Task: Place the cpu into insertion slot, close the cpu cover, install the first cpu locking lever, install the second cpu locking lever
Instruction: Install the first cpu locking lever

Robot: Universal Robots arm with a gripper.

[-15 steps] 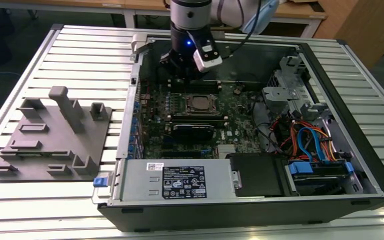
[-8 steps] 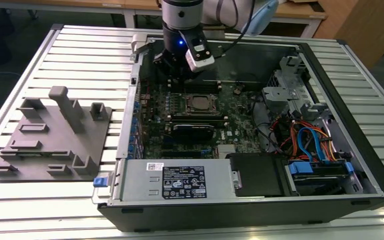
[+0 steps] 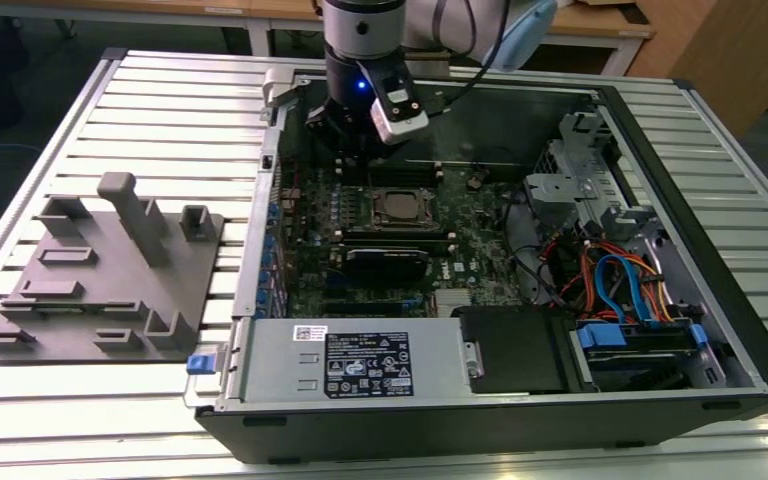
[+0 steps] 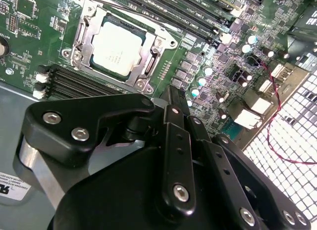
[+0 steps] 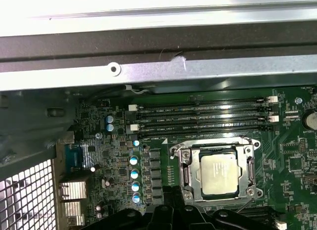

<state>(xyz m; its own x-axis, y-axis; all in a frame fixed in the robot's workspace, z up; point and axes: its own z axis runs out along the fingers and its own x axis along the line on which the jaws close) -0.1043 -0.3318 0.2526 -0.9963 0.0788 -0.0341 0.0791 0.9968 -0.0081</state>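
Observation:
The cpu [image 4: 118, 47] lies flat in the insertion slot [image 4: 81, 57] on the green board, its dull silver top showing through the window of the cpu cover [image 4: 148, 67], which is down over it. In the first wrist view the cpu [image 5: 218, 174] sits the same way inside the cover [image 5: 185, 173]. A thin lever rod [image 4: 136, 22] runs along one side of the cover. My gripper [image 4: 171, 94] hangs shut and holding nothing beside the socket, a short way above the board. In the exterior view the gripper [image 3: 344, 150] is behind the socket [image 3: 395, 208], near the case's back wall.
Black memory slots [image 5: 203, 118] run beside the socket. Blue-topped capacitors [image 5: 134, 173] stand near my fingertips. The open computer case [image 3: 704, 250] has cables and a drive cage at the exterior view's right. A grey fixture block [image 3: 104, 270] rests on the slatted table at the left.

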